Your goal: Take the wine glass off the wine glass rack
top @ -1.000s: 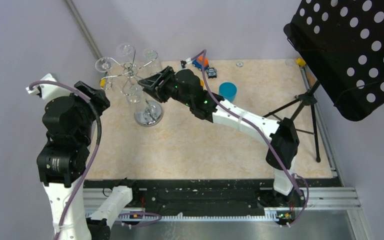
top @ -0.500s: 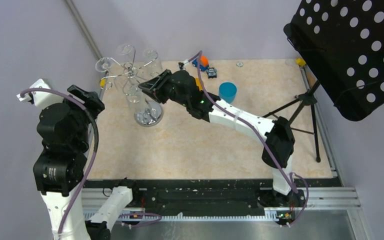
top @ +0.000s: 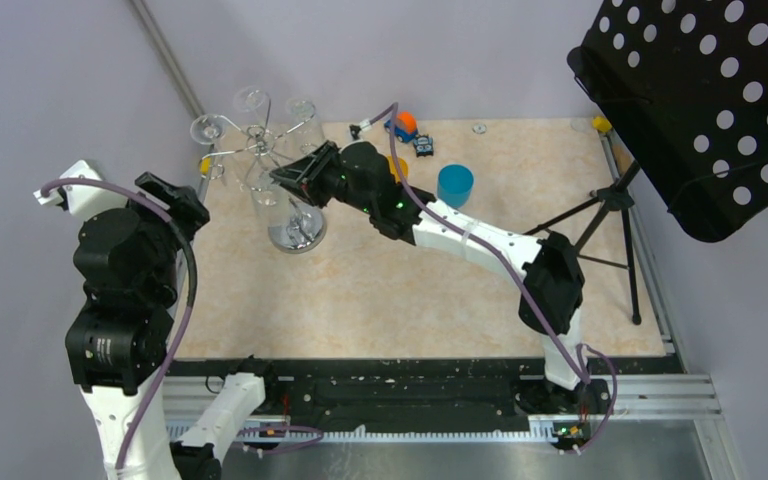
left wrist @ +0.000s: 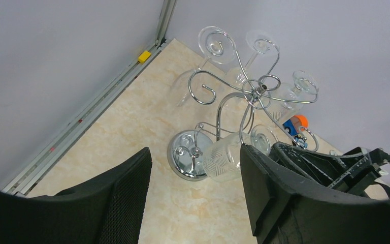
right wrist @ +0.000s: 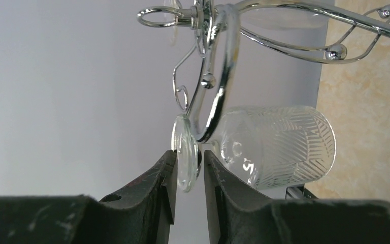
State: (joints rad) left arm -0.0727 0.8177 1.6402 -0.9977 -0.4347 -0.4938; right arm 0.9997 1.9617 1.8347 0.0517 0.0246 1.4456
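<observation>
The wine glass rack (left wrist: 222,109) is shiny chrome wire with a mirror-bright base; the wine glass (right wrist: 277,147) is clear glass with a cut leafy pattern. The table (top: 380,290) looks smooth, matt, marbled beige, and the right gripper (right wrist: 188,168) is scuffed matt black plastic.

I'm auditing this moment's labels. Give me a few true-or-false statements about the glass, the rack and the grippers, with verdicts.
1. The right gripper has one finger on each side of the foot of the wine glass. True.
2. The wine glass has already been lifted free. False: it hangs from a hook arm of the wine glass rack.
3. The left gripper is open and empty. True.
4. The blue cup lies on its side. False: the blue cup stands upright on the table, apart from the rack.
</observation>
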